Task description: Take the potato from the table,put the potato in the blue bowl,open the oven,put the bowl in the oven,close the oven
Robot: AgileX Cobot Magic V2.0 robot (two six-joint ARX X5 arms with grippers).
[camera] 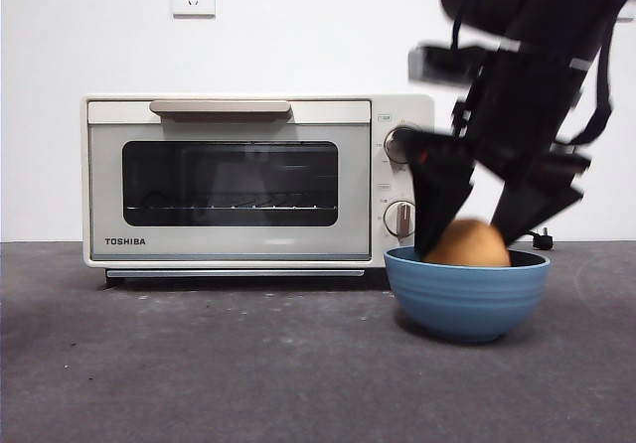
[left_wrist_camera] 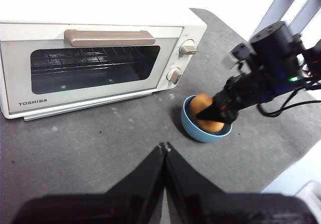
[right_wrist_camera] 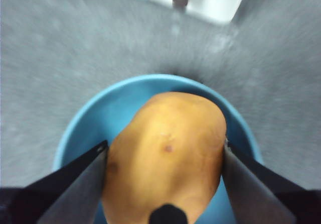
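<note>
Over the blue bowl (camera: 467, 294), the right hand (camera: 467, 239) reaches steeply down, clasping the potato (camera: 469, 244).

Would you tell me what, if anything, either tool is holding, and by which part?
The right tool grips the golden-brown oval potato by its two opposite sides, over the round blue bowl. The left tool holds nothing.
</note>
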